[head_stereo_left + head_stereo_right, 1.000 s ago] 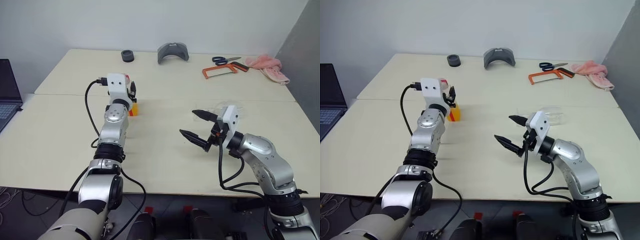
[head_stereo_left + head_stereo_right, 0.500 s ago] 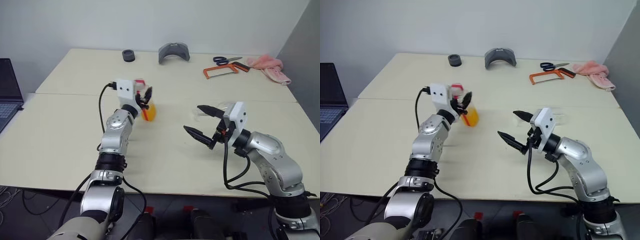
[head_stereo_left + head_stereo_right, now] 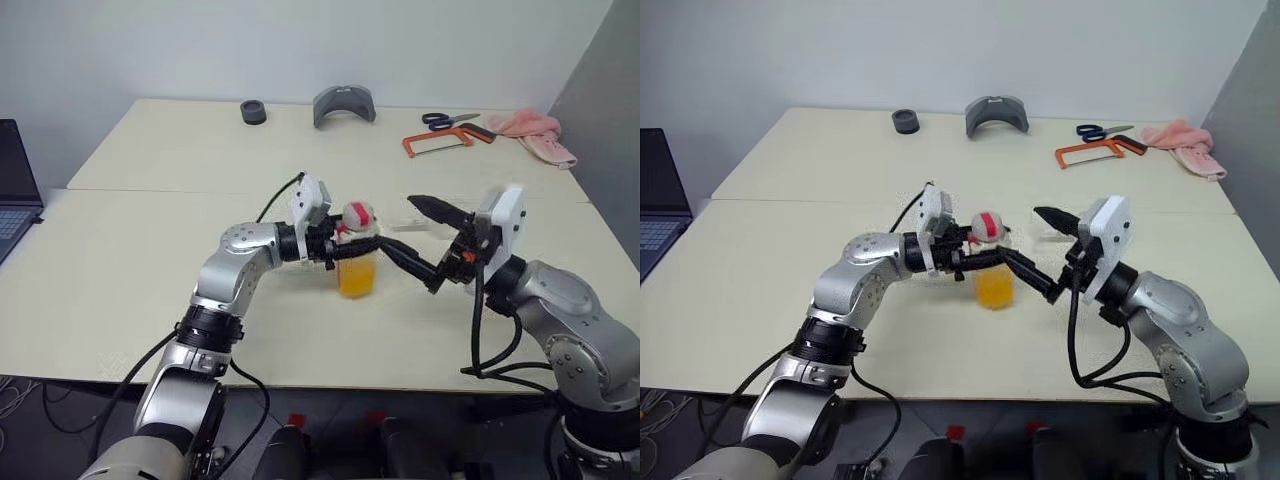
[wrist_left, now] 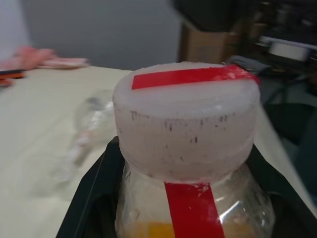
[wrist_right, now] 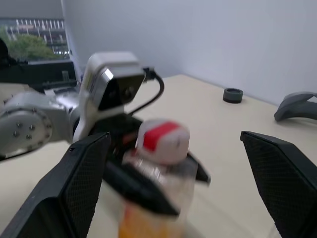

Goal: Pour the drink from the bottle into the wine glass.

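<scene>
The bottle (image 3: 357,262) is clear plastic with a whitish, scuffed cap crossed by a red stripe that runs on down the shoulder as a label; no writing is readable. Orange-yellow drink (image 3: 994,289) fills its lower part. The left gripper (image 3: 345,250) clamps its neck, holding it upright over the cream table (image 3: 150,250). The right gripper (image 3: 425,240) faces it with its 2 textured black fingers spread wide. The left wrist view shows the wine glass (image 4: 89,130), clear, lying on its side beyond.
</scene>
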